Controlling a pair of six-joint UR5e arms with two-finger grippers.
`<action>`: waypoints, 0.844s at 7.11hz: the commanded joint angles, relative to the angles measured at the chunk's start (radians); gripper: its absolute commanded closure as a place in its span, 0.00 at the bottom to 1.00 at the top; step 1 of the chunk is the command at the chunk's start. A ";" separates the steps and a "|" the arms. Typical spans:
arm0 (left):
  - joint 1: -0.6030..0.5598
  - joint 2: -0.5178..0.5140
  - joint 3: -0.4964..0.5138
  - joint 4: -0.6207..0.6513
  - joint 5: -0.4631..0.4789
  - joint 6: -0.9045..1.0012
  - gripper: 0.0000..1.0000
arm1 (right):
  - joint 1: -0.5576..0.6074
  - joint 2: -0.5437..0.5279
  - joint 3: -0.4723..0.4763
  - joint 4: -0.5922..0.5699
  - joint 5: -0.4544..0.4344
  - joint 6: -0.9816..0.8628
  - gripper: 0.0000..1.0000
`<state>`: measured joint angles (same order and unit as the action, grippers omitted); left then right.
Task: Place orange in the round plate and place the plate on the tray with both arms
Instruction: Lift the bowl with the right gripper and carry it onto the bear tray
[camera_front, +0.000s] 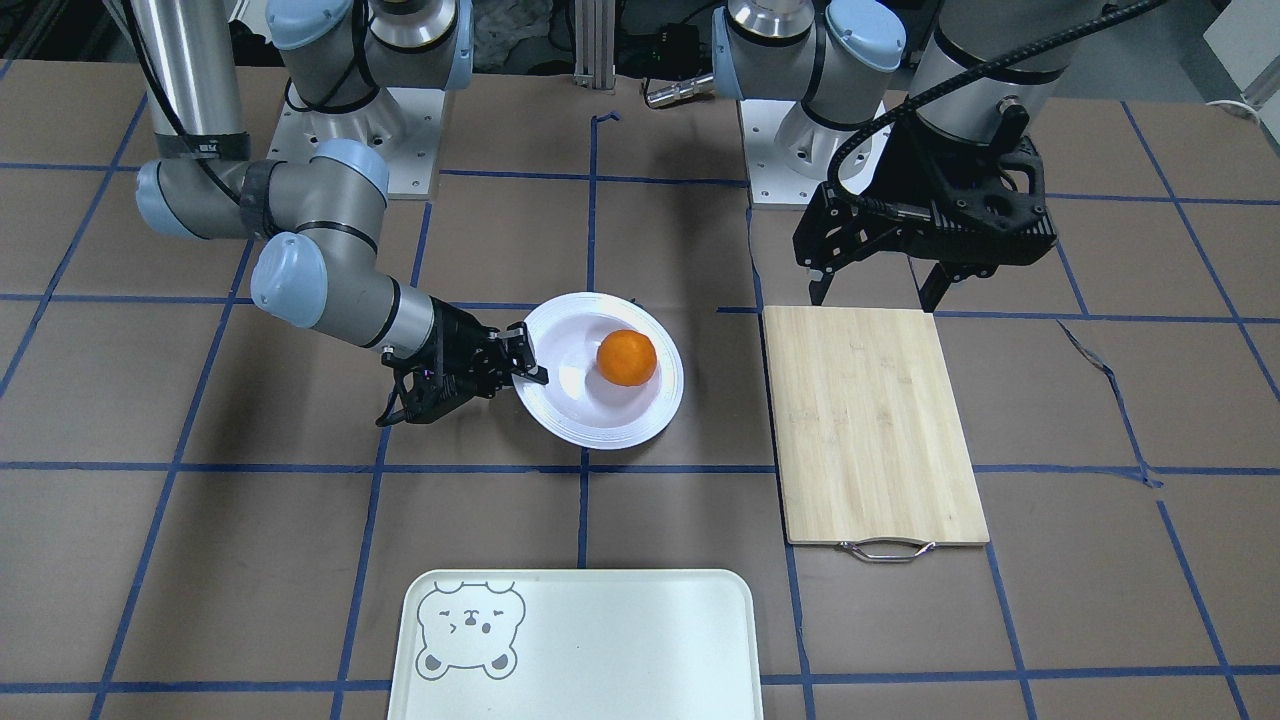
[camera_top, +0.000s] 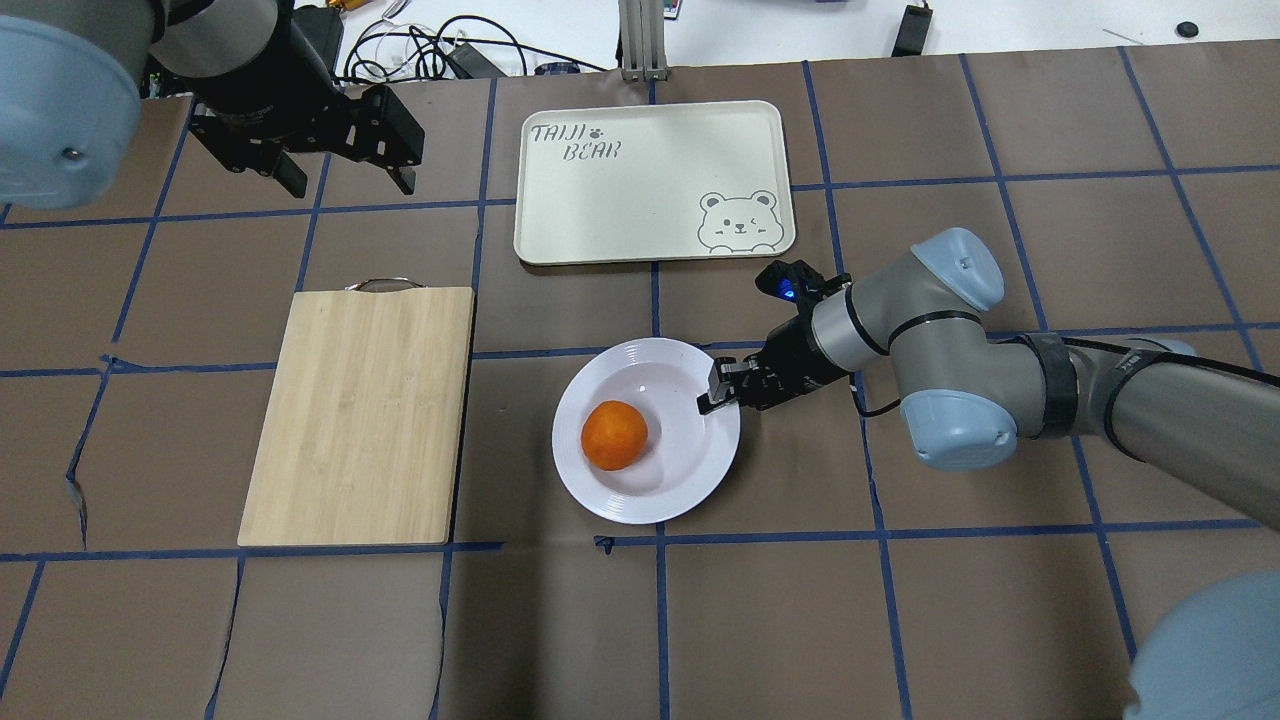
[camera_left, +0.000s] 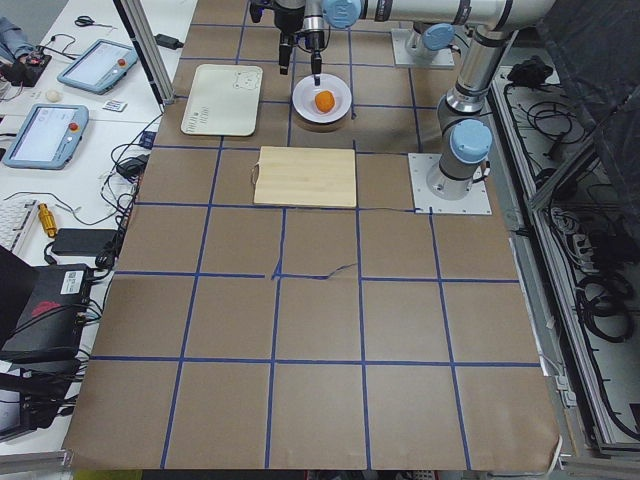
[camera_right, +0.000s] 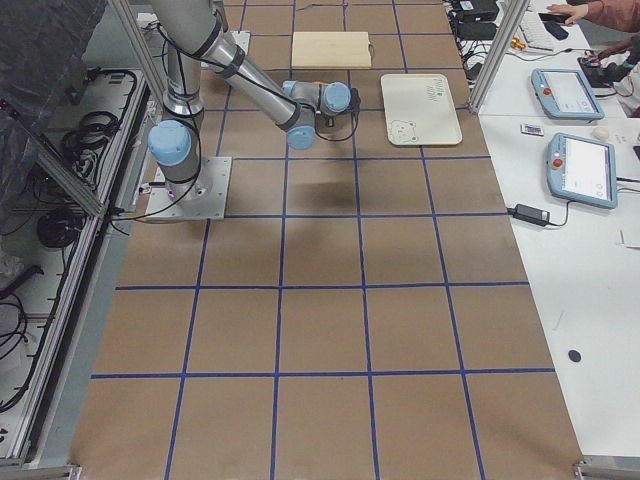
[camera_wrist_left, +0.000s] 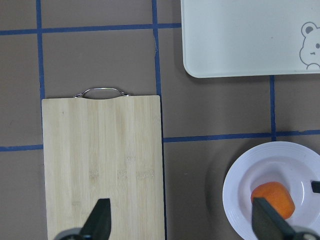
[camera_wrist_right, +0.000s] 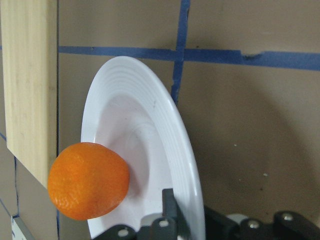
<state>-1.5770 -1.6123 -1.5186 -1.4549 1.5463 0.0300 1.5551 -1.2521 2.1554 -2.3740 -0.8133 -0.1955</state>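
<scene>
The orange lies in the sunken centre of the round plate, which sits on the brown table mat. My right gripper reaches in low from the side and is shut on the plate's rim, one finger on top and one underneath. My left gripper hangs open and empty over the handle end of the bamboo board. The tray lies bare beyond the plate, bear drawing in one corner.
A bamboo cutting board with a metal handle lies beside the plate on my left. Blue tape lines grid the mat. Tablets and cables sit on the side bench beyond the table's far edge.
</scene>
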 joint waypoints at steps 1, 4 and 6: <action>0.000 -0.001 0.000 0.001 0.000 -0.001 0.00 | -0.055 -0.004 0.000 -0.001 0.125 -0.007 1.00; 0.000 -0.001 0.000 0.001 0.000 -0.001 0.00 | -0.101 -0.009 0.001 0.007 0.229 -0.002 1.00; 0.000 -0.001 0.000 0.001 0.000 -0.001 0.00 | -0.102 -0.009 -0.002 0.012 0.274 0.005 1.00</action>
<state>-1.5769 -1.6138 -1.5184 -1.4543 1.5463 0.0285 1.4549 -1.2608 2.1552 -2.3655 -0.5754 -0.1954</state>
